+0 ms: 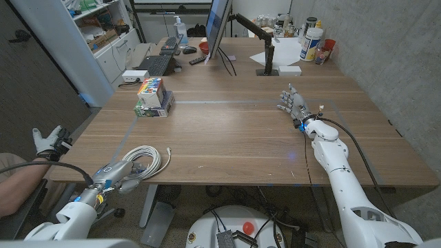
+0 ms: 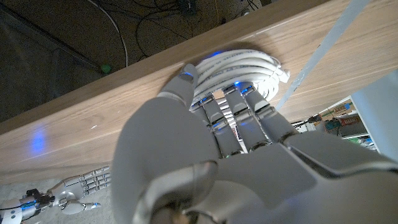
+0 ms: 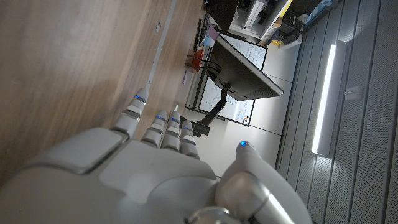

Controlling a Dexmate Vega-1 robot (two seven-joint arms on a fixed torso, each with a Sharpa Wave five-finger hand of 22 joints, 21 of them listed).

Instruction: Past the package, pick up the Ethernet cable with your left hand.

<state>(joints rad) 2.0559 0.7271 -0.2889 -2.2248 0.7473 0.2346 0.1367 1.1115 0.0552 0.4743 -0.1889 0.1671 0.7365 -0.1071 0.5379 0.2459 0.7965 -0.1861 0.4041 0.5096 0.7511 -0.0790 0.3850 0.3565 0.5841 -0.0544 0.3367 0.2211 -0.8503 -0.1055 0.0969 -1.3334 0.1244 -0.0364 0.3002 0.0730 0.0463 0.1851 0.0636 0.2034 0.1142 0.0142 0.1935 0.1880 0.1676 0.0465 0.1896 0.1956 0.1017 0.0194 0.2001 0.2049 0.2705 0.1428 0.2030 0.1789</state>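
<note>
Left robot hand sits at the near left edge of the wooden bench, fingers reaching over the coiled white Ethernet cable. In the left wrist view my fingers lie on top of the coil and the thumb is at its side; whether they have closed around it I cannot tell. The coil lies flat on the bench, close to the near edge, one loose end with its plug pointing away from me.

The multicoloured cardboard package stands farther back on the left half of the bench, well apart from the cable, beside a strip of pale tape running across the wood.

Right robot hand is held edge-on above the right half of the bench, fingers straight, slightly apart, holding nothing. The right wrist view shows the same hand with fingers extended above the wood.

A person's gloved hand shows at the left edge, off the bench.
</note>
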